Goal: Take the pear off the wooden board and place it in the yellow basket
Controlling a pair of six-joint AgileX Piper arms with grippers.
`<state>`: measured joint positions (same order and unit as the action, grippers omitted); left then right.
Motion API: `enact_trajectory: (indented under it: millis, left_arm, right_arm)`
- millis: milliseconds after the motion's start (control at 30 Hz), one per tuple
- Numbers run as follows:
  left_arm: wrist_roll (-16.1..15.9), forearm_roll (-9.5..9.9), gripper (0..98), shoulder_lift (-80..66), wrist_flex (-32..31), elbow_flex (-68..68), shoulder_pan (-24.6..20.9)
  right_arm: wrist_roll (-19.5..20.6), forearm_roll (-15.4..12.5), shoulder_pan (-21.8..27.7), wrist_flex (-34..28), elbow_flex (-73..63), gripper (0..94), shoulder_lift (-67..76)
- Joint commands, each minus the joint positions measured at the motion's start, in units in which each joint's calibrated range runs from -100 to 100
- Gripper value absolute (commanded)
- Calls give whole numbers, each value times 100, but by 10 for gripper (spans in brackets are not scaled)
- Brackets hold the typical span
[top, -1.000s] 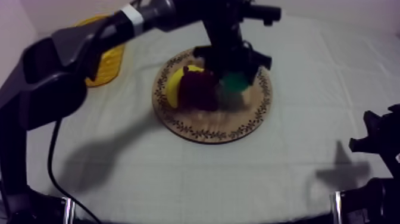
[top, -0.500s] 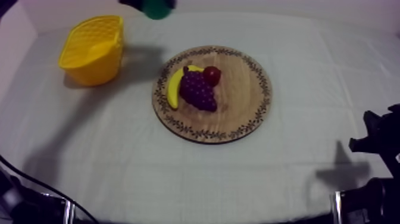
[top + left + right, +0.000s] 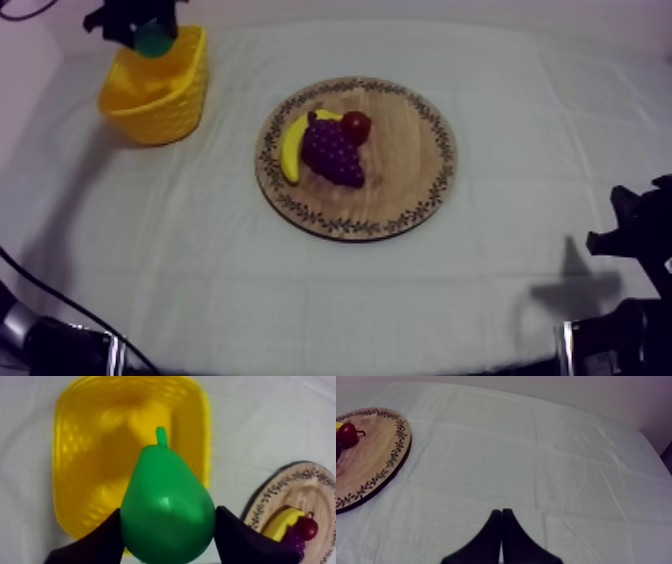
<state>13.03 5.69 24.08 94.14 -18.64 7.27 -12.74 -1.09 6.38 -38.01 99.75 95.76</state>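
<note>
Top view. Left fingers (image 3: 128, 22) clamped on the pear (image 3: 154, 41), hanging over the far rim of the yellow basket (image 3: 160, 105). Wooden board (image 3: 410, 185) well apart from them, carrying banana (image 3: 290, 150), bunch of grapes (image 3: 333, 153) and small red fruit (image 3: 356, 126). Pear off the board. Cloth-covered bench (image 3: 300, 300) pale and faintly creased.

Left wrist view. Pear gripped across its wide belly, one finger at each flank, stem pointing away, basket hollow directly beyond. Green skin smooth, glossy, hard-looking. Basket walls ribbed, mouth a rounded rectangle. Judged: carry about done, release pending. Centre over the hollow, not the rim. Lower slightly before letting go, as the slick rounded body could bounce off an edge.

Right wrist view. Right fingers (image 3: 496, 536) pressed together on nothing, a narrow wedge over bare bench, with the board's patterned rim well off to one side.
</note>
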Motion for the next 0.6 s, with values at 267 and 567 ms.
enact_trajectory:
  millis: [267,567]
  left_arm:
    - [-61,-109,586,710,-526,217,-312]
    - [-214,-270,620,1584,-766,-201,-419]
  right_arm:
    - [2,0,-3,-13,3,3,-1]
    - [2,0,-3,-13,3,3,-1]
